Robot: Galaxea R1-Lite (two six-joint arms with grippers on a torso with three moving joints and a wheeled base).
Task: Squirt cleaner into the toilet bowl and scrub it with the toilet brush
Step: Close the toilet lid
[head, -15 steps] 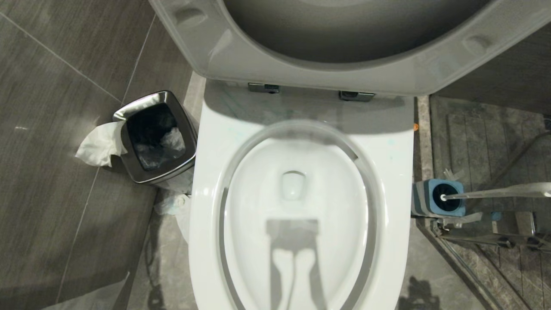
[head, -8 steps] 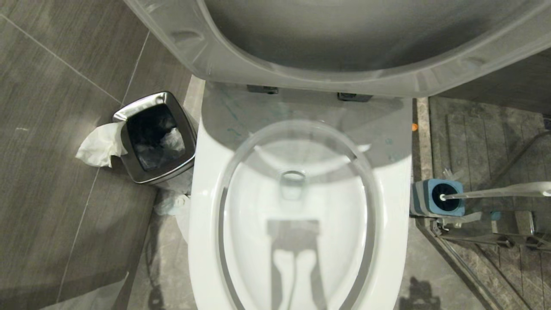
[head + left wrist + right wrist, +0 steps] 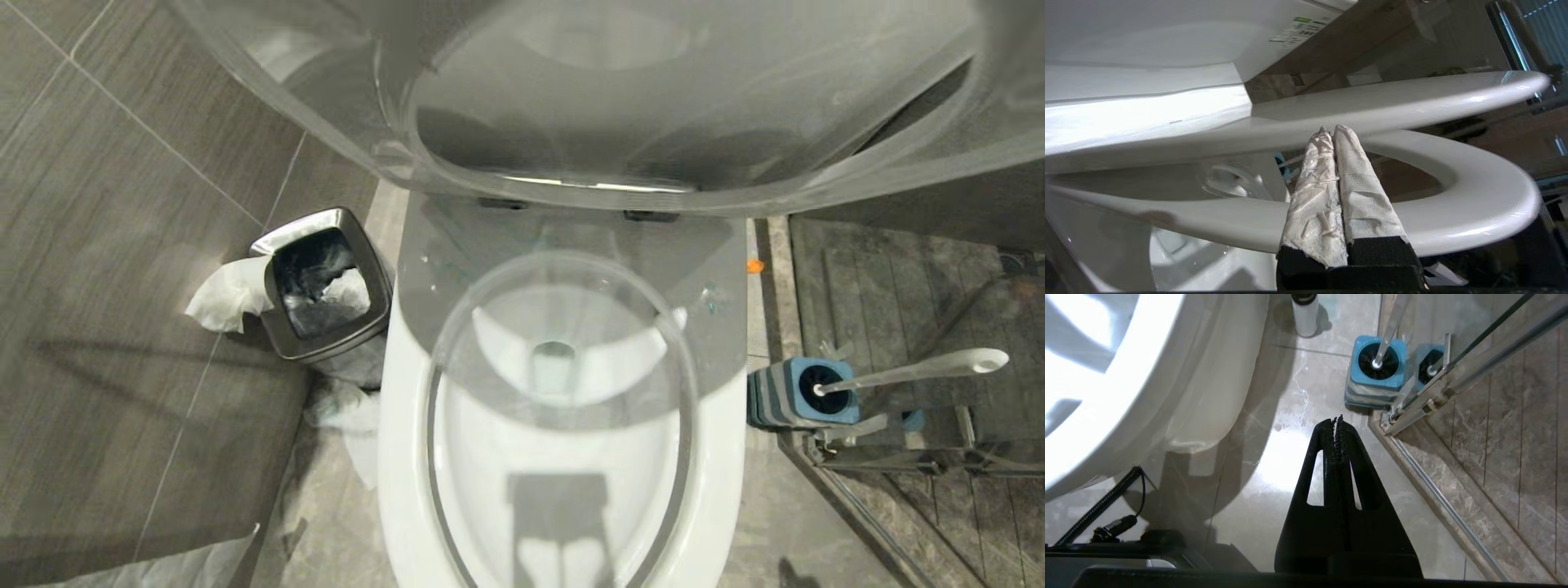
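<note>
Beside the white glossy ceramic toilet bowl [image 3: 563, 457], on its right, white-handled toilet brush [image 3: 914, 371] stands in blue striped holder [image 3: 1375, 371], handle leaning right; right hand [image 3: 1337, 418], pressed together, empty, nearer; left hand [image 3: 1336, 132], paper-wrapped, pressed together under white plastic seat [image 3: 1453, 192]

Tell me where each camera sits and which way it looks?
Head view: up high, looking down into the white ceramic toilet bowl; no arm shows.
Left wrist view: behind the left fingers, paper-wrapped and shut, aimed between the raised white plastic seat and lid.
Right wrist view: behind the shut black right fingers, facing the floor.
Shared: head and right wrist views both show the white-handled toilet brush in its blue holder.
</note>
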